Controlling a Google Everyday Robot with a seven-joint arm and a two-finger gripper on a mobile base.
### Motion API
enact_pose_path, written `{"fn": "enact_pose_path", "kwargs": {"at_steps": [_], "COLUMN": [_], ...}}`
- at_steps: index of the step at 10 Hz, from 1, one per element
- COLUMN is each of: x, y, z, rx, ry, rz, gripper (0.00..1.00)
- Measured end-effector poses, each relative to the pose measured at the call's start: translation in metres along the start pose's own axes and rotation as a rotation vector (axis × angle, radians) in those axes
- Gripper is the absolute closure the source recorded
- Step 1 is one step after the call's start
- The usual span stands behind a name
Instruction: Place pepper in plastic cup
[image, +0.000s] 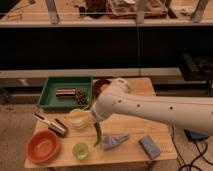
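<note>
Hanging above the wooden table (137, 125) near the plastic cup (80, 150), pincer (93, 122) clamped on the pepper (97, 135), dark shelving (100, 50) behind.

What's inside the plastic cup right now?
Nothing visible inside the plastic cup. The pepper hangs beside it from the gripper above, jaws shut on it. The cup's near wall hides its bottom.

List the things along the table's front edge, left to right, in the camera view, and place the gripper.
orange bowl → plastic cup → pepper, hanging from the shut gripper just above it → grey cloth → blue sponge
</note>
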Motion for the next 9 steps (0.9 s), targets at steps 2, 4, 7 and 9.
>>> {"fn": "enact_pose_path", "kwargs": {"at_steps": [2, 4, 7, 9], "x": [0.002, 0.01, 0.007, 0.006], "y": [-0.022, -0.06, -0.078, -0.082], "z": [0.0, -0.007, -0.021, -0.02], "rx": [0.182, 0.324, 0.296, 0.277], "ry": [0.05, 0.128, 0.254, 0.268], "rz": [-0.075, -0.211, -0.354, -0.384], "gripper": [1.0, 1.0, 1.0, 1.0]}}
